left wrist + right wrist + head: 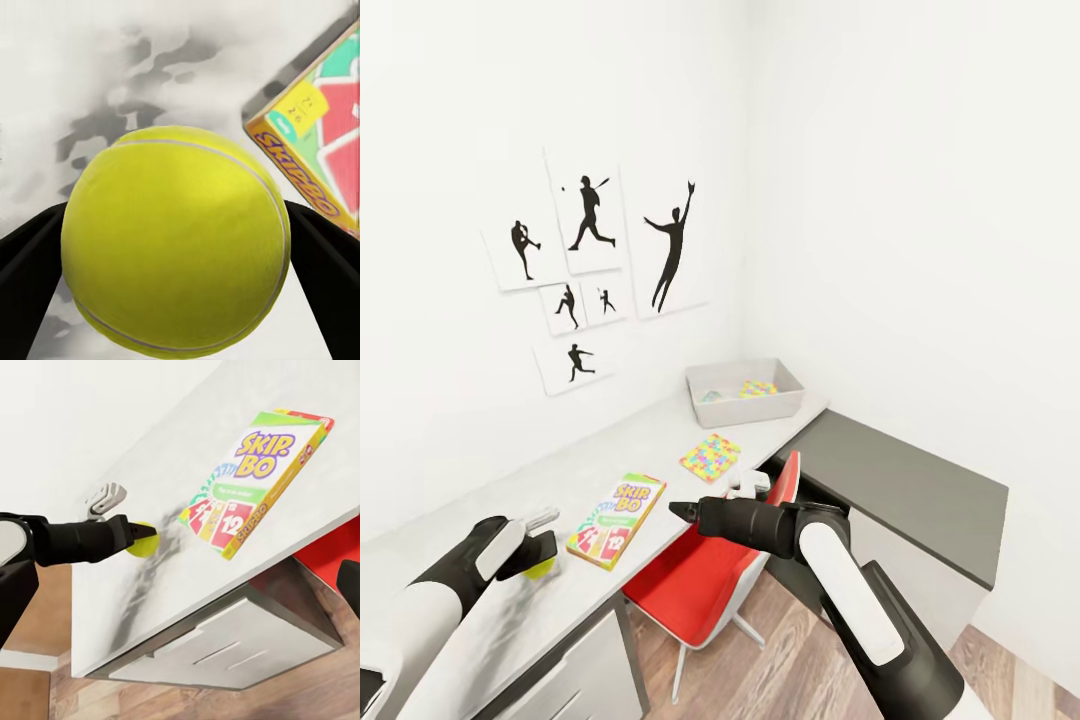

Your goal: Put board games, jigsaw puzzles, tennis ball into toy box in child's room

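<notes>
My left gripper (543, 560) is shut on the yellow-green tennis ball (541, 570), low over the near end of the table (520, 480). In the left wrist view the tennis ball (176, 244) sits between both black fingers (26, 262). The orange-green Skip-Bo board game (617, 519) lies flat just right of it. A jigsaw puzzle (710, 457) lies farther along the table. The toy box (705, 385) stands at the far corner with another jigsaw puzzle (758, 388) inside. My right gripper (680, 511) hovers open off the table's edge, holding nothing.
A red chair (695, 580) stands under the table edge below my right arm. The lower dark grey cabinet (900, 480) joins the table at the right. Baseball silhouette pictures (590, 255) hang on the white wall. A drawer unit (225, 649) sits under the table.
</notes>
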{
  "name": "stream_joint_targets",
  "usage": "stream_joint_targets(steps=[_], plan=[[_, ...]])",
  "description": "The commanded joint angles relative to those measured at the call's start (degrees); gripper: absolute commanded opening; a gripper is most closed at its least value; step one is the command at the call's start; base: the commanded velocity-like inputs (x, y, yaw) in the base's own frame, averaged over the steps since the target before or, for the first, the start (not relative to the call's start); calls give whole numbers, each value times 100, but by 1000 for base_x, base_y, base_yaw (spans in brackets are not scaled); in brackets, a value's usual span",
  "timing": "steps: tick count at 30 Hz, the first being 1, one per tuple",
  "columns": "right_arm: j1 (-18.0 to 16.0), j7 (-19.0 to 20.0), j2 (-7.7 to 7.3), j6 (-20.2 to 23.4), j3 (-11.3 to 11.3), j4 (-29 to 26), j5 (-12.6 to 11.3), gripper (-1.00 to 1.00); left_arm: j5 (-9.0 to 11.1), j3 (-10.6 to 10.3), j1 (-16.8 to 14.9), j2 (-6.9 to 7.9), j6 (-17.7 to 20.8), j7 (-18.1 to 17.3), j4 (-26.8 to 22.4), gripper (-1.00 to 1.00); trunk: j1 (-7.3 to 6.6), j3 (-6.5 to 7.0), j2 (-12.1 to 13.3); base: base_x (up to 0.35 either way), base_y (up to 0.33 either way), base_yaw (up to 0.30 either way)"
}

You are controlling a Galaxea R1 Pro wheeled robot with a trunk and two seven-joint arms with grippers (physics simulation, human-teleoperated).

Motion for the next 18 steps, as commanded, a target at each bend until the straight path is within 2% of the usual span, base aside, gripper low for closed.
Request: stream_joint_targets(steps=[1,6,10,18], plan=[[-7,-60,1,8,0,-6,-56,100,64,-10,-4,9,23,45,-13,-100,4,-4,-13,0,0,0],[-7,-60,1,-1,-9,-6,-56,100,69,343,-4,15,201,43,-116,-100,4,42,-13,0,0,0],[-7,-60,5,-7,-12,-6,-56,100,64,695,12,50,564,42,-506,-100,4,79,-13,0,0,0],[-7,-60,4,-15,-24,-6,-54,100,72,1002,44,167,823,40,-814,-100,4,152,-13,0,0,0]])
